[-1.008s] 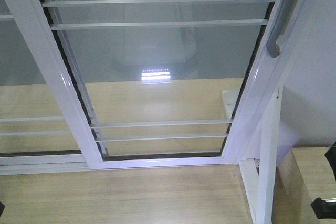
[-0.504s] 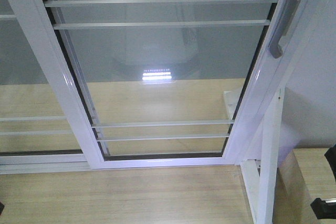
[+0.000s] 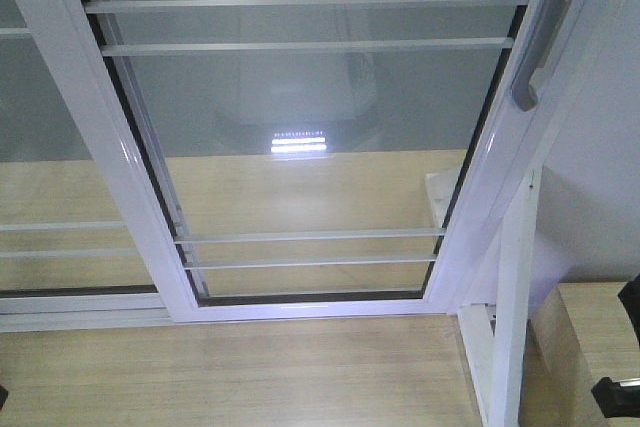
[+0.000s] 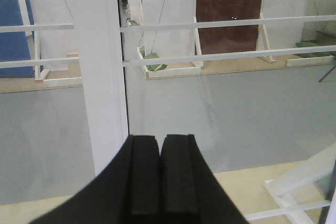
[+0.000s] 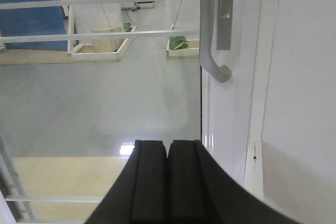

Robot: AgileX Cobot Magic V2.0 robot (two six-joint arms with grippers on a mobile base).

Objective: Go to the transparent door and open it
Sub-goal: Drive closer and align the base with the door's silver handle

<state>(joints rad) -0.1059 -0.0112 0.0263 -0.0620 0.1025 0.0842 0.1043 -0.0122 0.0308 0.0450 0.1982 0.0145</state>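
Transparent door (image 3: 310, 147) fills the middle of the front view, standing straight ahead on the wooden floor (image 3: 250, 367). Its long axis is upright, though it looks splayed because the camera looks steeply down. Thin white bars (image 3: 300, 46) cross the glass horizontally. The grey pull handle (image 3: 535, 57) runs lengthwise along the door's right stile, its lower end curving in to the frame. To the left is the handle-less glass panel (image 3: 50, 147); to the right are a white wall (image 3: 610, 147) and a white post (image 3: 510, 297).

In the right wrist view, the right gripper (image 5: 168, 142) has its black pads pressed together with nothing between them. It sits below the handle (image 5: 207, 35) and clear of it, pointing at the glass just beside the stile. The left gripper (image 4: 159, 139) is likewise closed up and empty, facing the transparent door's glass beside a white upright stile (image 4: 100, 77), touching neither.
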